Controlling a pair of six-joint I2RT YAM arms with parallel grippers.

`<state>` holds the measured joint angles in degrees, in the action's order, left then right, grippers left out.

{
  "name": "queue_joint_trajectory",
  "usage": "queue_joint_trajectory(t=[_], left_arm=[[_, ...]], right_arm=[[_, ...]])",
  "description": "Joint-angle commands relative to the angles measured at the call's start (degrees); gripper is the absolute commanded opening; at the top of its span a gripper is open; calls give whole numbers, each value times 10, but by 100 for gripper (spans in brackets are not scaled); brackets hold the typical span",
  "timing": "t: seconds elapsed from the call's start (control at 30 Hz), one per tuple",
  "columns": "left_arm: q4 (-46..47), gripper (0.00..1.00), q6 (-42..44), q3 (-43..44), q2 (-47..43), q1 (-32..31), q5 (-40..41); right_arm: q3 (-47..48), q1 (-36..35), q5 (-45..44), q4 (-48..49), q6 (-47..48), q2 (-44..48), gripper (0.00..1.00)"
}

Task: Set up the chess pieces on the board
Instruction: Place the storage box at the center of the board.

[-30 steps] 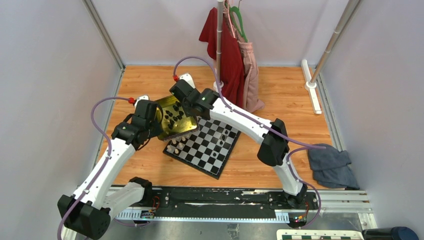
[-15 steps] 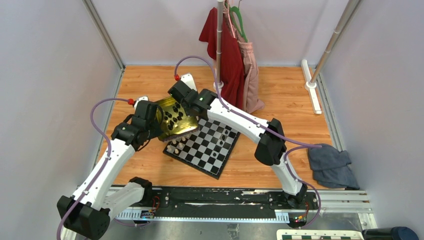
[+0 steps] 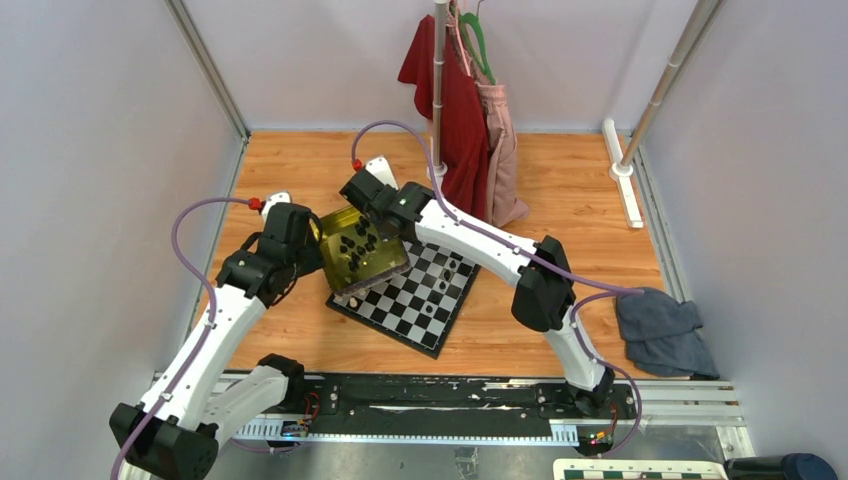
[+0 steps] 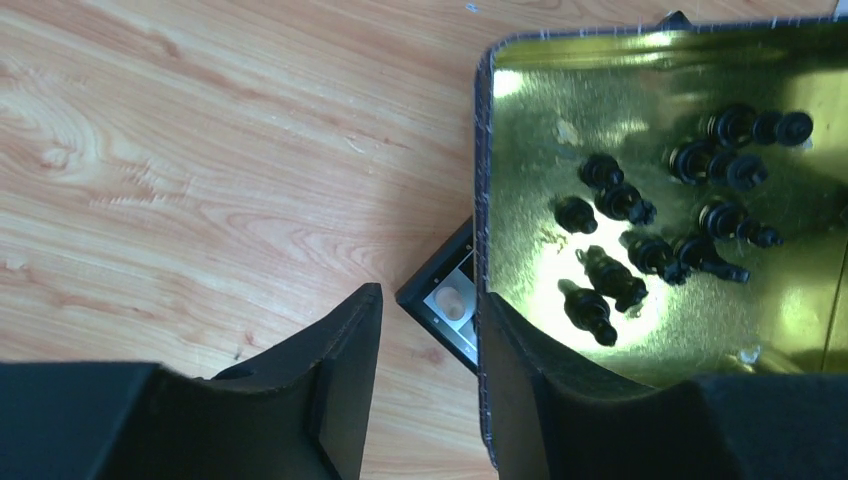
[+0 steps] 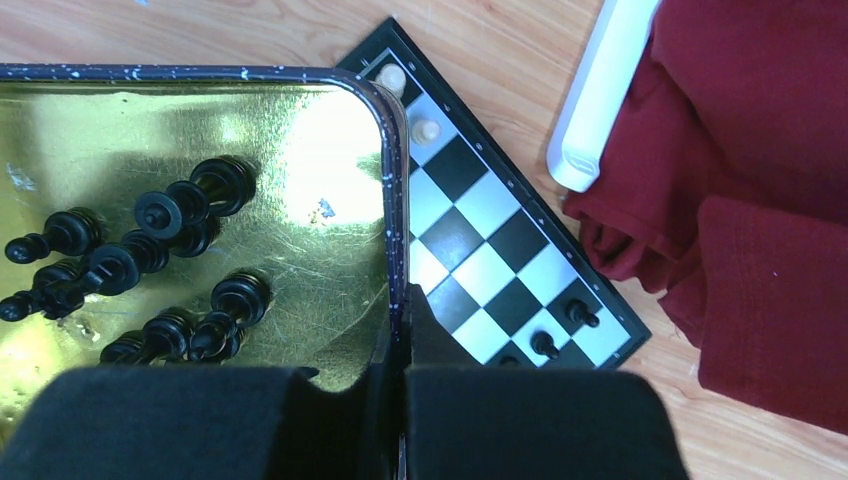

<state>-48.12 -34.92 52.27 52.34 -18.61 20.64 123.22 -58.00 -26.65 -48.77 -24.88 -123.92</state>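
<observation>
Wood-grain table (image 3: pixel 570 190) fills the top view, which alone shows both arms. The left arm (image 3: pixel 215 330) rises from its base and bends inward at the elbow. The right arm (image 3: pixel 480 245) stretches out long and low across the board (image 3: pixel 420 300) towards the far left. The board sits askew at mid-table, black-and-white chequered with a thin black rim. A shiny gold tray (image 3: pixel 385 262) lies tilted over its far left corner. A red garment (image 3: pixel 465 110) hangs from a pole behind. Only the left wrist view shows the left claw (image 4: pixel 430 300) with its fingers parted on either side of the tray's near wall, gripping nothing, with a corner of the board visible below the gap. Only the right wrist view shows the right claw (image 5: pixel 402 330) pinched tight on the tray's rim beside a rounded corner. The chess pieces (image 4: pixel 640 250), small and glossy black, stand mostly upright in a loose cluster on the tray's floor. The right wrist view adds two black pieces (image 5: pixel 562 330) standing on the board's edge row, and two cream pieces (image 5: pixel 408 104) at another corner.
</observation>
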Motion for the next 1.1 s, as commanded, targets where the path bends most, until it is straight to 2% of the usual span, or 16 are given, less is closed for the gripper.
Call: queue_joint_trajectory(t=[0.0,0.5,0.77,1.07], left_arm=[[0,47,4,22,-6,-3,20],[-9,48,8,34,8,-3,42],[-4,48,8,22,20,-3,39],[21,48,7,9,29,-3,18]], right_arm=[[-33,-3,-18,-19,0,55,0],[-295,-2,-51,-9,-68,275,0],[-423,7,-96,-66,-134,413,0],[-553,53,-98,-120,-220,548,0]])
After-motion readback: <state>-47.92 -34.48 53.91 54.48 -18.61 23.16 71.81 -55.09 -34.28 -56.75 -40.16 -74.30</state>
